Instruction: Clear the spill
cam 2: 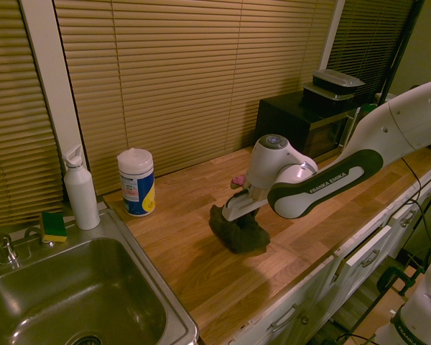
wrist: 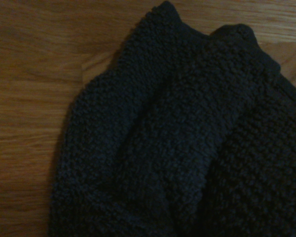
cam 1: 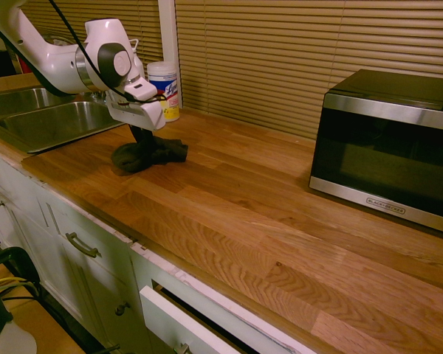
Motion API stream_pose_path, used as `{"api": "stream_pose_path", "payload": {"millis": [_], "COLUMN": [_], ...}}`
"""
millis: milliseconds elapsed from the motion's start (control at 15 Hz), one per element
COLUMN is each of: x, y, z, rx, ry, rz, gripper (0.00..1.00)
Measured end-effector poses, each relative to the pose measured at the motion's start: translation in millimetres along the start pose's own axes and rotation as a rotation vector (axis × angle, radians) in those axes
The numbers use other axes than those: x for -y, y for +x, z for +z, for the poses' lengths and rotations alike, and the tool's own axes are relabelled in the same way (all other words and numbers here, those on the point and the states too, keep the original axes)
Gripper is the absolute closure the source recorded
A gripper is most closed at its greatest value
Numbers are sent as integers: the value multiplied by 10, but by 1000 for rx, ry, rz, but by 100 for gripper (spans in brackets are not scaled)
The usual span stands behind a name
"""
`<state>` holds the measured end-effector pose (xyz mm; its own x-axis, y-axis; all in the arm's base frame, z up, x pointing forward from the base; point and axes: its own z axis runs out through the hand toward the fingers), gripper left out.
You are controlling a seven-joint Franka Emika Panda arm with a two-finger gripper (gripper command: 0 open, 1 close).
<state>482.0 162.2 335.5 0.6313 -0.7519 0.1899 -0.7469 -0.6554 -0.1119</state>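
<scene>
A dark grey-brown knitted cloth (cam 1: 149,155) lies bunched on the wooden countertop (cam 1: 266,214), near the sink end. My gripper (cam 1: 142,135) points straight down into the top of the cloth and is shut on it, with a pinched fold rising between the fingers. From the other side, the cloth (cam 2: 238,233) sits under the gripper (cam 2: 228,215), resting on the wood. Up close, the cloth (wrist: 177,138) fills most of the wrist view over bare wood. The spill is hidden; no drops show on the wood around the cloth.
A wipes canister (cam 1: 165,88) stands just behind the cloth by the blinds. A steel sink (cam 2: 72,302) lies beyond it, with a white bottle (cam 2: 80,190) and a sponge (cam 2: 54,226) at its rim. A black microwave (cam 1: 387,147) sits at the counter's other end.
</scene>
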Motion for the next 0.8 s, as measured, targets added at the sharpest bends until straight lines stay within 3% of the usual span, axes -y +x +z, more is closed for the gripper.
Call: {"api": "stream_pose_path", "payload": {"millis": [333, 800], "x": [-14, -153], "y": [18, 148], "z": [-161, -822], "rx": [-12, -45], "ry": [-11, 6], "rz": [2, 55], "gripper": [0, 0]}}
